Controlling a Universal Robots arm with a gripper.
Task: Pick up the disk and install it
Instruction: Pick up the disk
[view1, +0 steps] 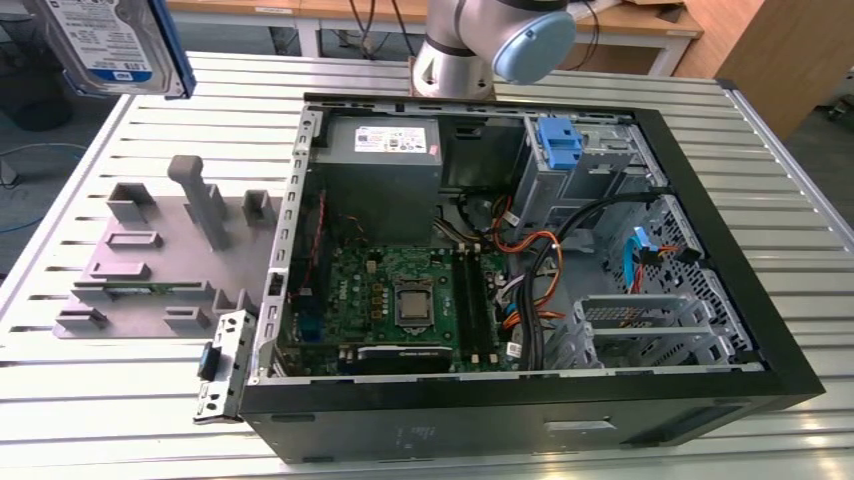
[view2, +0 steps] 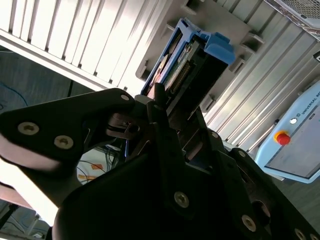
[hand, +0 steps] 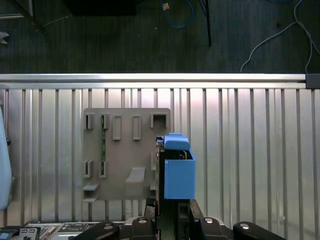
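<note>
I am gripping the flat silver hard drive in its blue plastic carrier (view1: 114, 42), my gripper (view2: 177, 107) clamped on its end, and holding it high over the grey moulded fixture plate (hand: 125, 150). Pick-up seems done. The drive is hanging well apart from the open black computer case (view1: 747, 260), so installing, I judge, is calling for rails squared to a bay.

exterior view overlooks case (view1: 467, 432); both wrist views seemingly share fixture (hand: 125, 155) (view2: 220, 20).

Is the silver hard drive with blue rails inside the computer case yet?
Out: the gripper holds the drive aloft over the grey fixture plate, outside the black case.
</note>
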